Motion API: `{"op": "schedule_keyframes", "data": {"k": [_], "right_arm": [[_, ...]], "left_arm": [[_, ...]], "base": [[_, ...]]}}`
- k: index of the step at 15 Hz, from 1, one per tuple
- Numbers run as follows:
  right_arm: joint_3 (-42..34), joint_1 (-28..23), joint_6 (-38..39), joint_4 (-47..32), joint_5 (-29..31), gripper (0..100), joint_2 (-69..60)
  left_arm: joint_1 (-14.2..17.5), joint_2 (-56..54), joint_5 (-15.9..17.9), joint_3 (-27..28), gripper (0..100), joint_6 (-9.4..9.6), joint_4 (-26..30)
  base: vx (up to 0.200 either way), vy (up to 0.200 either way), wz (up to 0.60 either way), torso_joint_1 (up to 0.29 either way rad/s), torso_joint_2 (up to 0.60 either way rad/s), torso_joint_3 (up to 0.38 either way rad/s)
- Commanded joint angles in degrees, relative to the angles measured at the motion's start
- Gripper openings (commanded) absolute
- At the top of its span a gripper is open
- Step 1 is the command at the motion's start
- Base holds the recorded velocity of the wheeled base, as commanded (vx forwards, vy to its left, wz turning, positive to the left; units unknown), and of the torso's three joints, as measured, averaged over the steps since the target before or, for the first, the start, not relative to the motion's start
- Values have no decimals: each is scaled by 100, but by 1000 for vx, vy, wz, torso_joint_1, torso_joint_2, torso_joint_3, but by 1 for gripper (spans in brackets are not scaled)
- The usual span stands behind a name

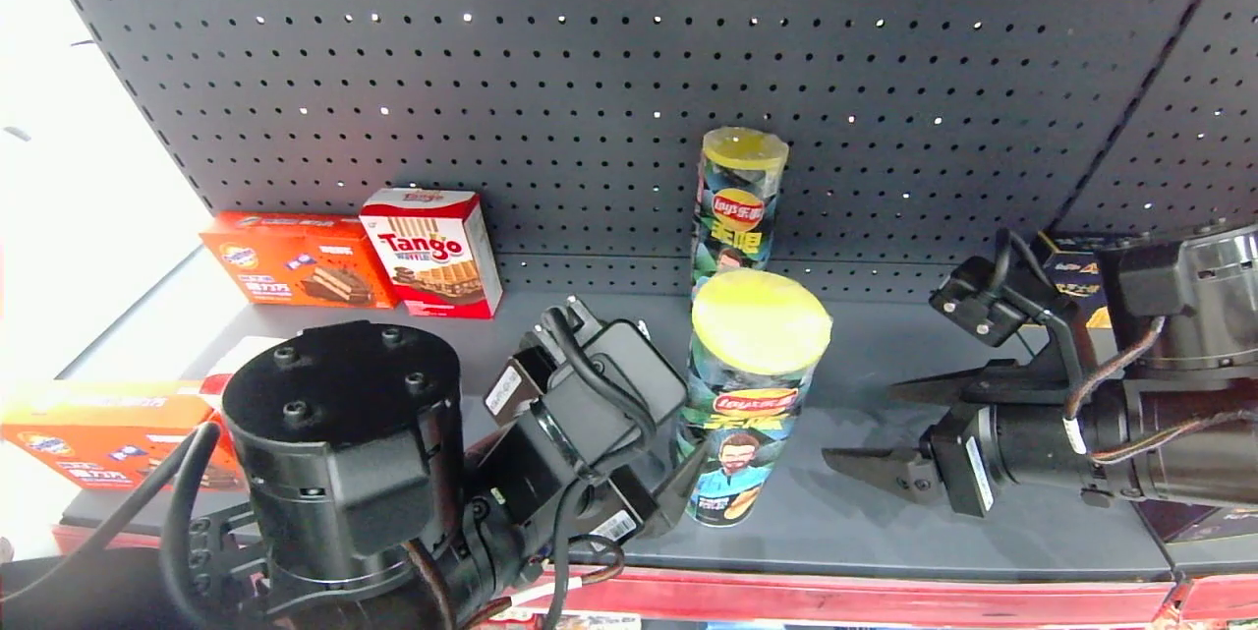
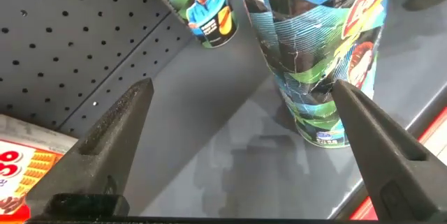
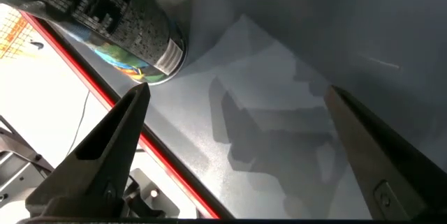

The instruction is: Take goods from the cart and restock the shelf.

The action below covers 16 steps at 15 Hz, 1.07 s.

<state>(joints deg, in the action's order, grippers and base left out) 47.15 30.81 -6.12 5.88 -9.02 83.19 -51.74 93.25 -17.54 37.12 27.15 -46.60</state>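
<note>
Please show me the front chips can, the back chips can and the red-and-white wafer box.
front chips can point(image 1: 762, 320): head view, on its yellow lid.
back chips can point(image 1: 732, 217): head view, on its printed side.
red-and-white wafer box point(image 1: 437, 252): head view, on its front face.

Half-seen stock on the shelf

The far chip can point(image 1: 737, 202) loses its lower part behind the near chip can point(image 1: 752, 394). At the near left, an orange box point(image 1: 88, 424) runs off the picture's edge and slips under the left arm point(image 1: 344, 453). At the far right, a dark box point(image 1: 1071, 261) is mostly covered by the right arm point(image 1: 1160, 414), so I cannot tell its kind. Nor can I tell whether a finger of the left gripper point(image 2: 243, 90) touches the near chip can.
</note>
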Motion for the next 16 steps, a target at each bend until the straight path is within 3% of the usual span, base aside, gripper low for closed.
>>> {"op": "schedule_keyframes", "data": {"k": [1, 7, 9, 13, 16], "right_arm": [[-4, 4, -3, 1, -3, 100, -4], [13, -22, -3, 10, -3, 100, -13], [-4, -57, -3, 107, -3, 100, -13], [-4, -101, -3, 124, -12, 100, -22], [-4, -189, 6, 124, -12, 100, -57]], "left_arm": [[6, 9, -4, -21, 100, 1, -15], [-21, -263, -109, -416, 100, 10, -7], [15, -421, -162, -671, 100, 194, -7], [120, -289, -461, -601, 100, 300, 2], [348, 97, -505, -486, 100, 599, -86]], "base": [[0, 0, 0, 0, 0, 0], [0, 0, 0, 0, 0, 0], [0, 0, 0, 0, 0, 0], [0, 0, 0, 0, 0, 0], [0, 0, 0, 0, 0, 0]]}}
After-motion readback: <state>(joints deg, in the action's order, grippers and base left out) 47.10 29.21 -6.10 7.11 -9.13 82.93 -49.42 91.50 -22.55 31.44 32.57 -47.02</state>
